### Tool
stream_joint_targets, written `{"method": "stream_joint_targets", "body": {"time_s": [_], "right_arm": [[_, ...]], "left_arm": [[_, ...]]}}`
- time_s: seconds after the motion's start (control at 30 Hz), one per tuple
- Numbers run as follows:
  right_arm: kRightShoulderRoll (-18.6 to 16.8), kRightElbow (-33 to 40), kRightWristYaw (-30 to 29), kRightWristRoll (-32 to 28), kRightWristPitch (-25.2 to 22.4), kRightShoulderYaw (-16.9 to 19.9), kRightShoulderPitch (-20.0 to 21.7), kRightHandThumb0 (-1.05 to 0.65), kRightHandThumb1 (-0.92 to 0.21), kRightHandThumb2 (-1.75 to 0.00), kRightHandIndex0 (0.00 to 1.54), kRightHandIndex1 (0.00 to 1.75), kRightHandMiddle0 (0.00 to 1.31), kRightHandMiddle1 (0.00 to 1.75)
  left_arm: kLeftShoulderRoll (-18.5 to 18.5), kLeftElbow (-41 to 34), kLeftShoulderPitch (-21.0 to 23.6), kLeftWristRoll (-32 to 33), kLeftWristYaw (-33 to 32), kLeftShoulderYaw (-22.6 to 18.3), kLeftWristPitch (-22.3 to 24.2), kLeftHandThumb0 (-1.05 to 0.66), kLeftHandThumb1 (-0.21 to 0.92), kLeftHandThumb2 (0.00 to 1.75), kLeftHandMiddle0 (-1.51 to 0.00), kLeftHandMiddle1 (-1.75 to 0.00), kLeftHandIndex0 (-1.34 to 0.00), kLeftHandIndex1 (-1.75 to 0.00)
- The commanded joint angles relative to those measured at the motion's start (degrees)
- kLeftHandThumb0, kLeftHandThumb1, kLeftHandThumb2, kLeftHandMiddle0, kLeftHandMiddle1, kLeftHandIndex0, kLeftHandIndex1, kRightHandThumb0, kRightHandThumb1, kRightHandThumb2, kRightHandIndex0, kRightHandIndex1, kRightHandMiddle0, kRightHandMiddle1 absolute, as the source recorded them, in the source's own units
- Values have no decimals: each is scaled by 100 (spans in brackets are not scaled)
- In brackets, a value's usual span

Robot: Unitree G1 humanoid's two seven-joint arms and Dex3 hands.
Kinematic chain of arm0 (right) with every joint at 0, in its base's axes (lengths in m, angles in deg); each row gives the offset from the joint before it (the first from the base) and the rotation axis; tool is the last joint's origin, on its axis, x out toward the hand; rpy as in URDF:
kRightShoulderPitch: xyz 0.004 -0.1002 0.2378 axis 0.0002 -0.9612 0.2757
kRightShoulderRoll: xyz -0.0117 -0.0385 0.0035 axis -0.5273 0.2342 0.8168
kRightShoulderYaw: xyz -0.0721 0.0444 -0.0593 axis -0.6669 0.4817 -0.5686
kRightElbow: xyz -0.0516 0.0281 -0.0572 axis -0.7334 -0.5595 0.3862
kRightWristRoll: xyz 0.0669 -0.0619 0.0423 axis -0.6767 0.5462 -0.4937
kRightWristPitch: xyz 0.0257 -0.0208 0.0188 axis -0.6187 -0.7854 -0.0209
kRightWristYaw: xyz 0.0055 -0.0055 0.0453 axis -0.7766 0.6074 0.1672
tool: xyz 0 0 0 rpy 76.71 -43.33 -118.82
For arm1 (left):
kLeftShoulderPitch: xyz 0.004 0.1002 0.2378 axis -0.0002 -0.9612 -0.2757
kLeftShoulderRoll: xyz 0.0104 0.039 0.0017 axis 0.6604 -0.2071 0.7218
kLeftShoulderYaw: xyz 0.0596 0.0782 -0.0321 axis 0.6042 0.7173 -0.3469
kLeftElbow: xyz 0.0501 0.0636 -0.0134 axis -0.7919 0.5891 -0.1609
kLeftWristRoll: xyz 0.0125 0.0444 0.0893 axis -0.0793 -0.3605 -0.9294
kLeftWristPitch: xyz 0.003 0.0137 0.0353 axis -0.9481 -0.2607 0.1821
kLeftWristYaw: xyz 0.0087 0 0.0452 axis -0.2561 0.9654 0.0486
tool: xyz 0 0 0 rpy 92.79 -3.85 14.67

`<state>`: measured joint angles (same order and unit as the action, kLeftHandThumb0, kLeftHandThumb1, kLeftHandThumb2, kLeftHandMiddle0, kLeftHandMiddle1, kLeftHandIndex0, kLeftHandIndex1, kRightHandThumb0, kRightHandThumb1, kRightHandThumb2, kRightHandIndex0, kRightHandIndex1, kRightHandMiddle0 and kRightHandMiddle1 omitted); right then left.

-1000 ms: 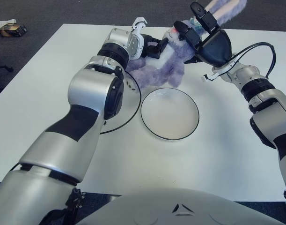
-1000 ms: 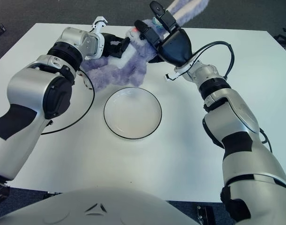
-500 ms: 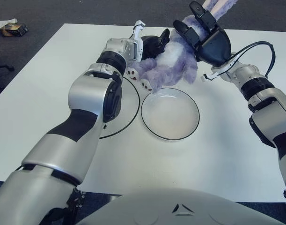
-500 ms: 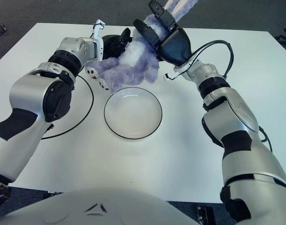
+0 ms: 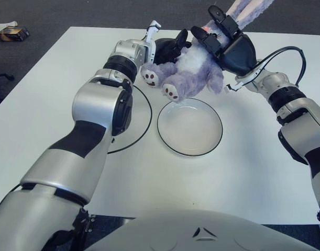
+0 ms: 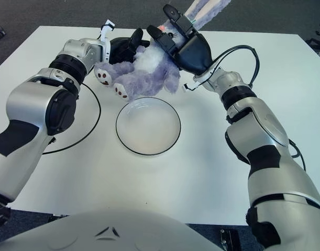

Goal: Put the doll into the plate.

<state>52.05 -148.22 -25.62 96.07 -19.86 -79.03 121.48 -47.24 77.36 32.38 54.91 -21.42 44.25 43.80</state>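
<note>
Arms: glossy silver shells with black joint bands and black forearm patches.
Left hand: white wrist housing, black fingers.
Right hand: black palm and fingers; black cable loops from wrist.
Torso: grey, small dark emblem.

left eye, right eye: head-mounted stereo pair | facing forward-down, high over the surface | both share nearly the whole scene

both robot hands, left robot hand and right robot hand, are open at the doll beyond the plate.
</note>
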Motion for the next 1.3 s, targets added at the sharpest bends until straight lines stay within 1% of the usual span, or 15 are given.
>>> {"method": "stream_joint_targets", "body": {"time_s": [0.0, 0.17, 0.23, 0.3, 0.33, 0.4, 0.43, 0.47, 0.5, 0.53, 0.57, 0.63, 0.8, 1.03, 1.27], "right_arm": [[-129, 106, 49, -66, 103, -47, 121, -82, -92, -54, 4, 2, 0, 47], [-139, 169, 96, -89, 257, -49, 116, -77, -92, -49, 14, 8, 0, 60], [-142, 198, 72, -82, 321, -53, 125, -70, -90, -50, 11, 43, 0, 77], [-144, 215, 51, -73, 352, -52, 130, -57, -78, -71, 7, 94, 0, 116], [-143, 218, 62, -81, 377, -45, 133, -55, -76, -74, 6, 102, 0, 121], [-138, 219, 142, -123, 448, -18, 138, -43, -85, -61, 9, 124, 11, 153], [-135, 220, 192, -148, 486, -4, 140, -43, -85, -61, 9, 124, 11, 153], [-129, 224, 271, -185, 534, 19, 142, -22, -84, -62, 14, 141, 19, 163], [-124, 230, 325, -210, 567, 34, 142, -22, -84, -62, 14, 141, 19, 163], [-116, 240, 386, -238, 587, 53, 138, -14, -74, -72, 28, 139, 27, 167], [-107, 257, 456, -268, 591, 77, 127, -11, -67, -79, 36, 136, 32, 169], [-94, 286, 538, -305, 588, 104, 111, -5, -46, -102, 60, 130, 45, 172], [-66, 373, 666, -395, 558, 164, 62, -1, -27, -125, 76, 134, 53, 174], [-45, 401, 913, -612, 734, 291, 3, 0, -18, -142, 78, 156, 51, 175], [-36, 440, 1245, -833, 741, 452, -78, 0, -16, -147, 77, 166, 49, 175]], "left_arm": [[-177, -6, 250, 119, -118, -97, 232, -79, 92, 87, 0, -1, 0, 0], [-211, 10, 146, 305, -553, -388, 590, -78, 92, 86, -1, -1, 0, 0], [-211, 2, 160, 283, -506, -367, 752, -73, 92, 81, -11, -17, 0, -27], [-220, -9, 190, 259, -442, -328, 852, -68, 92, 77, -15, -52, 0, -59], [-229, -11, 207, 234, -437, -301, 864, -67, 92, 76, -16, -58, 0, -63], [-252, -14, 255, 227, -503, -297, 925, -63, 92, 76, -24, -79, 0, -89], [-265, -15, 282, 235, -548, -307, 968, -63, 92, 76, -24, -79, 0, -89], [-259, -31, 383, 274, -642, -337, 1163, -60, 92, 76, -27, -96, 0, -114], [-253, -45, 455, 301, -707, -357, 1304, -60, 92, 76, -27, -96, 0, -114], [-255, -77, 560, 261, -823, -309, 1432, -51, 92, 68, -29, -110, -7, -136], [-293, -103, 583, 94, -1056, -156, 1315, -48, 92, 64, -30, -117, -9, -144], [-345, -133, 573, -106, -1324, 37, 1124, -23, 84, 66, -32, -138, -17, -162], [-480, -173, 296, -452, -2505, 289, 653, -4, 68, 83, -35, -156, -26, -173], [-574, -132, 250, -508, -3339, 300, 381, 0, 52, 106, -41, -166, -34, -174], [-553, -80, 259, -534, -3327, 381, 165, 0, 33, 129, -61, -171, -39, -172]]}}
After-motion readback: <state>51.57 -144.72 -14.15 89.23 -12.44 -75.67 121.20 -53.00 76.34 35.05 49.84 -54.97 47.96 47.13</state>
